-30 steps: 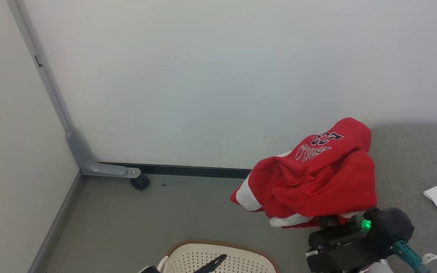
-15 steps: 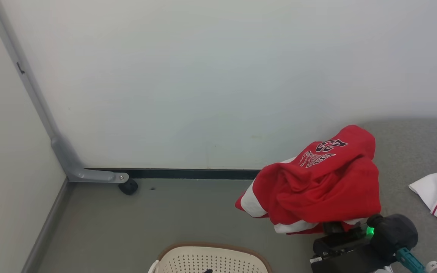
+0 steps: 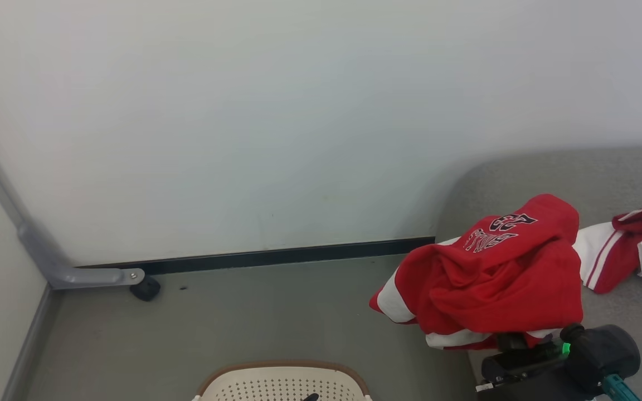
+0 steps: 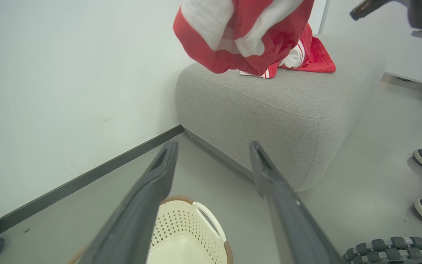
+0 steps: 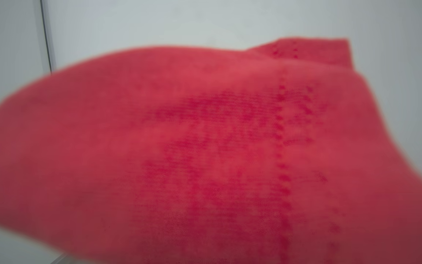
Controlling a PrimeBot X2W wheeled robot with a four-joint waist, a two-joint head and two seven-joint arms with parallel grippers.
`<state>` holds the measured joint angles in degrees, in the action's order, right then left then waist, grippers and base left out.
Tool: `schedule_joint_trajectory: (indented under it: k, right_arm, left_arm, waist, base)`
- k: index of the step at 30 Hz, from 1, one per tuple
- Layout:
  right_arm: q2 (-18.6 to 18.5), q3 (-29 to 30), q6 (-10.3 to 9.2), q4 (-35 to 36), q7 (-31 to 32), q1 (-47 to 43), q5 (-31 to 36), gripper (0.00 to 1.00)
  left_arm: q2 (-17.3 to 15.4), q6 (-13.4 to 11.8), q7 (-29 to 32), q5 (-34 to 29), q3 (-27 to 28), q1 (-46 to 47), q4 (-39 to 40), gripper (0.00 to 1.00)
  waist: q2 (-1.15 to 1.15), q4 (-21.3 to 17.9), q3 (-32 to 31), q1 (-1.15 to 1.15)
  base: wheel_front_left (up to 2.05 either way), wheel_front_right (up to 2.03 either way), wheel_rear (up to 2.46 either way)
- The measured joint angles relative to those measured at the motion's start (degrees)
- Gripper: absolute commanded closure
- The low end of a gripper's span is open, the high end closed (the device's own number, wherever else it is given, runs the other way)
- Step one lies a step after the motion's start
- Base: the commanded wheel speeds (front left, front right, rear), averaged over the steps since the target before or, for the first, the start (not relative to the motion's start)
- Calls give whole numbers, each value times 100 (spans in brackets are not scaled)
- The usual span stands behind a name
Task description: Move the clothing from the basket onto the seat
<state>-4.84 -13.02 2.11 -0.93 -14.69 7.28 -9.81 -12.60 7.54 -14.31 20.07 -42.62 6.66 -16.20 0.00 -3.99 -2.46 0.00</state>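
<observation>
A: Starting at the left. What there?
B: Grey floor [image 3: 243, 323], white wall [image 3: 298, 139], a grey pole foot [image 3: 92, 275] in the corner. Then the basket [image 3: 282, 370] low down, cream with a brown rim.
A: Anything left inside?
B: Looks bare inside from the left wrist view, with only part of it in sight. Can't be sure about the rest.
A: And the left pincer [image 4: 214, 146]?
B: Spread wide right above the basket. Holding nothing.
A: Next along?
B: The red shirt [image 3: 494, 278] with the number 23, bunched up, hanging in the air over the left end of the seat [image 3: 622, 312]. Partly out over the floor too. Not put down yet, as far as can be told.
A: Held by what?
B: By the right pincer [image 3: 513, 342], pinched tight on the shirt from below. Tips hidden under the cloth.
A: Farthest right?
B: Another red and white piece [image 3: 627, 250], lying on the seat already.
A: So how much done?
B: Most of it, probably. One piece down, one nearly there. Left to do: lower the shirt onto the grey seat, let go, then check the basket once more.
</observation>
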Motion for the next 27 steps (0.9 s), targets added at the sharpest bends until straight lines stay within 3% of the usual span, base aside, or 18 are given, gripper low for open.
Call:
schedule_joint_trajectory:
  k: [27]
  right_arm:
    - [-189,477,-88,249,0,-578,279,100]
  left_arm:
    - [-2,0,0,-75,20,-13,320,0]
  waist:
    - [0,-1676,97,0]
  base:
    - [0,0,0]
